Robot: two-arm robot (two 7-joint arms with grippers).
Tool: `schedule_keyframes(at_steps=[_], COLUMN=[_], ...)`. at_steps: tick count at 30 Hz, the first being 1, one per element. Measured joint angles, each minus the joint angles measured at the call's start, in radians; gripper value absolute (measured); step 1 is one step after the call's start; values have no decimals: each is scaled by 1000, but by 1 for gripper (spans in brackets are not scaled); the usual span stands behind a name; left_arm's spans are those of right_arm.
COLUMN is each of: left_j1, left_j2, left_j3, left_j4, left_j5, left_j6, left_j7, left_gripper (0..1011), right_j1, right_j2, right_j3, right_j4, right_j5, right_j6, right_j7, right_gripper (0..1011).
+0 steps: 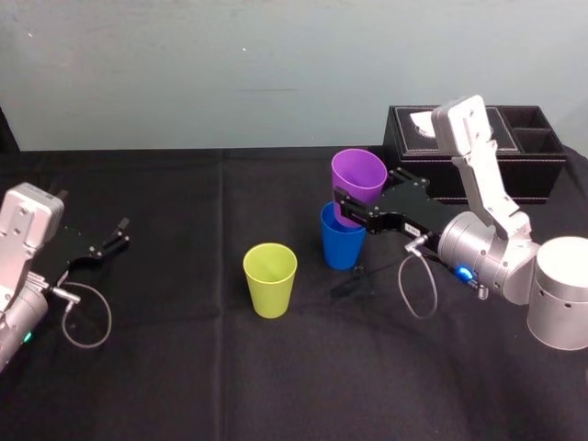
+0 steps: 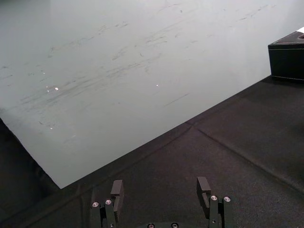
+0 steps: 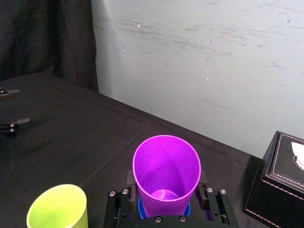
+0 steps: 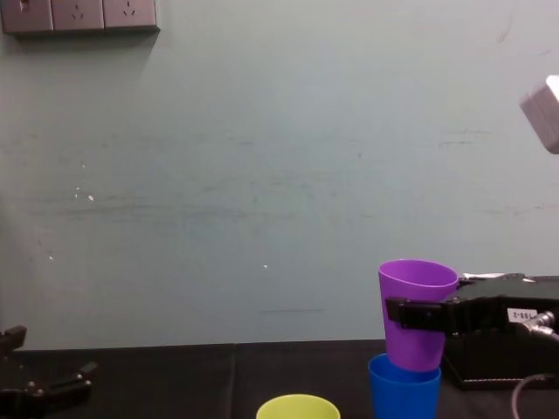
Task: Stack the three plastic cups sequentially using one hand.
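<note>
Standing here, the biggest thing is the wall (image 4: 262,175), a pale greenish one, scuffed and scratched all over, filling the top of the head view. Below it the table is covered in a black cloth (image 1: 184,367) with a few creases. The grey-white right arm (image 1: 496,239) comes in from the right edge, and behind it at upper right there's a black tissue box (image 1: 533,170). The right gripper (image 1: 347,209) is clamped around the purple cup (image 1: 358,179), right of centre, tilted a bit, with its base just dipping into the mouth of the blue cup (image 1: 342,243) standing on the cloth. The yellow-green cup (image 1: 270,276) stands on its own near the middle, to the left of the blue one and not touching it. The left gripper (image 1: 119,233) is parked at the far left edge, fingers spread apart, nothing in them. There's a row of wall sockets (image 4: 79,15) at upper left of the chest view. Only writing I can spot is a tiny white label (image 4: 519,315) on the right gripper, too small to read.
</note>
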Motion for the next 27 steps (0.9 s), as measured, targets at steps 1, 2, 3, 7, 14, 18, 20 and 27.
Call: schedule_keyframes(at_steps=[1,2,3,7,14,18,20,27], left_j1=[0,0,0,0,0,0,0,0], left_j2=[0,0,0,0,0,0,0,0], left_j3=[0,0,0,0,0,0,0,0], left_j4=[0,0,0,0,0,0,0,0], left_j5=[0,0,0,0,0,0,0,0], left_j6=[0,0,0,0,0,0,0,0], left_j7=[0,0,0,0,0,0,0,0], left_gripper=[1010,1010,1010,1010,1010,1010,1010,1010], right_j1=[0,2,3,7,16,21,21,29], right_j2=[0,-2,-3,-9,-18,-22,-23,-30], right_j3=[0,0,0,0,-2,-2,-2,-4], right_j4=[0,6,8,19,40,49,52,74], right_j5=[0,0,-1,-2,-8,-11,-12,-16], right_j6=[0,-2,-3,-7,-9,-10,-12,-19], right_j7=[0,2,3,4,4,4,4,6], right_gripper=[724,724,724,724,724,724,724,724])
